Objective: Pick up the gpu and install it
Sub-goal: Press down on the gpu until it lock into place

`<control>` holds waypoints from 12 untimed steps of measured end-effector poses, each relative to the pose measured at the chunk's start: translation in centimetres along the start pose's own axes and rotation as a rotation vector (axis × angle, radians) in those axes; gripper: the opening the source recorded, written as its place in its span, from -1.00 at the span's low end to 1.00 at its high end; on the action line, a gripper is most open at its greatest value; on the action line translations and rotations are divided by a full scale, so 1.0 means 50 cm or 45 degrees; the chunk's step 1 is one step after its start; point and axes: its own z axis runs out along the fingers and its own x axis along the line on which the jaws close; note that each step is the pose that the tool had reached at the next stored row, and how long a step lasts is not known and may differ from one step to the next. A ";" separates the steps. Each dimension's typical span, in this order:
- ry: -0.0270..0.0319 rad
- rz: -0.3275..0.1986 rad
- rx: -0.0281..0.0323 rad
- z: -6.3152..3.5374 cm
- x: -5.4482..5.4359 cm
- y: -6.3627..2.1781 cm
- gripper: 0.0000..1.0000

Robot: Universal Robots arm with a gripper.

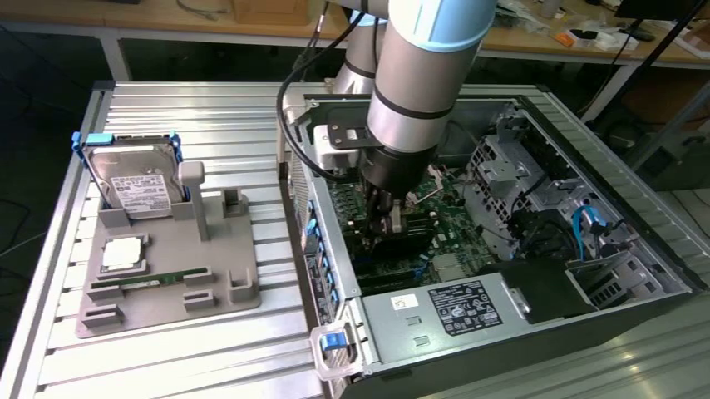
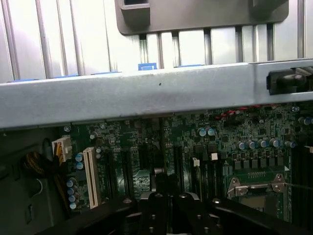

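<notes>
Inside, the jaws (image 1: 391, 223) hover over the motherboard (image 1: 444, 224); labels unreadable.

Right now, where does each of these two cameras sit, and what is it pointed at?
Exterior view: above and off the arm, looking down on the ribbed metal table and the open computer case; the grey arm reaches in.
Wrist view: inside the case, facing the green motherboard; the black gripper shows.
Both show the motherboard.

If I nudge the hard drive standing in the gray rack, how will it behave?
The hard drive looks like a rigid metal box, so probably stiff and heavy for its size. It leans upright in the gray rack, so a push may tip it.
</notes>
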 end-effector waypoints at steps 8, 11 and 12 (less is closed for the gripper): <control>-0.0025 0.000 0.0014 -0.035 -0.001 -0.001 -0.79; -0.0021 0.000 0.0011 -0.034 -0.002 -0.012 -0.79; -0.0021 0.000 0.0011 -0.034 -0.002 -0.020 -0.79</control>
